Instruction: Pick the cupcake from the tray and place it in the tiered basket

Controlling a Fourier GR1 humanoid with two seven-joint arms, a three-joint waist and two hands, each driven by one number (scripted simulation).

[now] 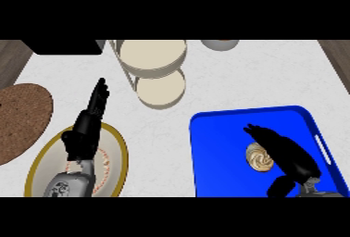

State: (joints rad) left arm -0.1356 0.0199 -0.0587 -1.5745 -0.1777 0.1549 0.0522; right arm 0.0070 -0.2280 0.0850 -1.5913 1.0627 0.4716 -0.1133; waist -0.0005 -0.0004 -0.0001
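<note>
The cupcake [258,156], tan with a swirled top, sits on the blue tray [219,139] at the right. My right hand [290,155] hangs over the tray just right of the cupcake and partly covers it; the fingers stretch up-left past it and the thumb is spread low, so the hand is open. The tiered basket [152,58] stands at the back centre, a large cream tier above a smaller one [160,89]. My left hand [87,127] rests open at the left, fingers straight and pointing away.
Under the left forearm lies a gold-rimmed plate [41,159]. A round cork mat [21,118] lies at the far left. A black block [65,46] is at the back left and a grey bowl [220,44] at the back.
</note>
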